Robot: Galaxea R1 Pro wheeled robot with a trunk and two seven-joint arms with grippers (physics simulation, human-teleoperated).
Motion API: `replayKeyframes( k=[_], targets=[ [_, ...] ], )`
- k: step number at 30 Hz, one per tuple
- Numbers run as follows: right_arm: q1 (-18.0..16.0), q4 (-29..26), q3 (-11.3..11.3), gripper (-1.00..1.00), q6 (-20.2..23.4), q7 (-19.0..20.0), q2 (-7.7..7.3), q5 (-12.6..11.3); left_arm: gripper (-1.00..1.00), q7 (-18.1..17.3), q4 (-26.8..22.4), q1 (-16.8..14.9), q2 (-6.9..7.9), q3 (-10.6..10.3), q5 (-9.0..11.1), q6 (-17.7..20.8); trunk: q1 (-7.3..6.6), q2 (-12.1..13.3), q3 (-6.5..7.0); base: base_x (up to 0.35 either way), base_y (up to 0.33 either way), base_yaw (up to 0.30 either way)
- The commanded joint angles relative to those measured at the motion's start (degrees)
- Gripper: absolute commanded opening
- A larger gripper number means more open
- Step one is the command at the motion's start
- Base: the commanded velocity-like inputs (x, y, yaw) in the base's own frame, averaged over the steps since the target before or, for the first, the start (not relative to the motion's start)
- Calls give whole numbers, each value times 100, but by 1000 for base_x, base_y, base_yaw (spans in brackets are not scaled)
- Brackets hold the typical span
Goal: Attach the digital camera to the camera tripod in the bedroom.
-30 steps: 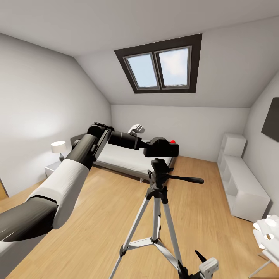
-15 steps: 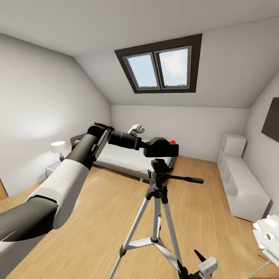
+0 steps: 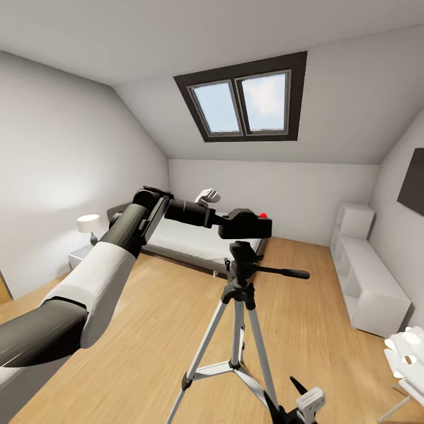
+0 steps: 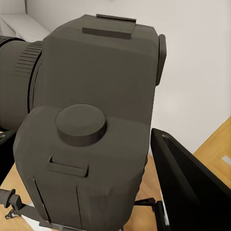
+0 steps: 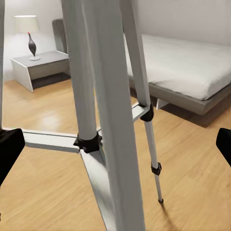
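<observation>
The digital camera (image 3: pixel 246 224) is a rigid, chunky body, prob. moderately heavy for its size w/ smooth plastic sides that could slip; best held by the body flanks, not the lens barrel or the red button. It hangs just above the camera tripod (image 3: pixel 240 330) head, roughly centred over it, seemingly w/ a small gap, though contact is hard to judge here. The left tool (image 4: pixel 144 192) is clamped on the camera body, one dark finger (image 4: pixel 185 185) beside it; left arm is stretched forward, forearm near level. The right tool (image 3: pixel 303 400) sits low by the tripod legs, jaws spread apart, holding nothing.
</observation>
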Motion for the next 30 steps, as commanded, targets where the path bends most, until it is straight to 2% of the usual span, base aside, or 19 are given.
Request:
replayKeyframes(
  k=[1, 8, 14, 20, 25, 30],
  targets=[
    [-27, -2, 36, 100, -4, 23, -3, -58, -100, -31, 0, -3, -4, 4, -6, 46, 2, -5, -3, 0, 0, 0],
    [-256, -10, 36, 100, 327, 20, 43, -54, -100, -31, 0, -3, -9, 4, -6, 46, 2, -5, -3, 0, 0, 0],
    [-485, -11, 40, 100, 610, 18, 179, -45, -100, -31, 0, -3, -7, 4, -6, 46, 2, -5, -3, 0, 0, 0],
    [-576, -11, 37, 100, 702, 8, 213, -43, -100, -31, 0, -3, -7, 4, -6, 46, 2, -5, -3, 0, 0, 0],
    [-685, -8, 44, 100, 1179, -4, 238, -43, -100, -31, -8, -3, -8, 4, -6, 46, 2, -5, -3, 0, 0, 0],
    [-806, -5, 39, 100, 1349, -7, 254, -43, -100, -31, -9, -3, -7, 4, -6, 46, 2, -5, -3, 0, 0, 0]
  ],
)
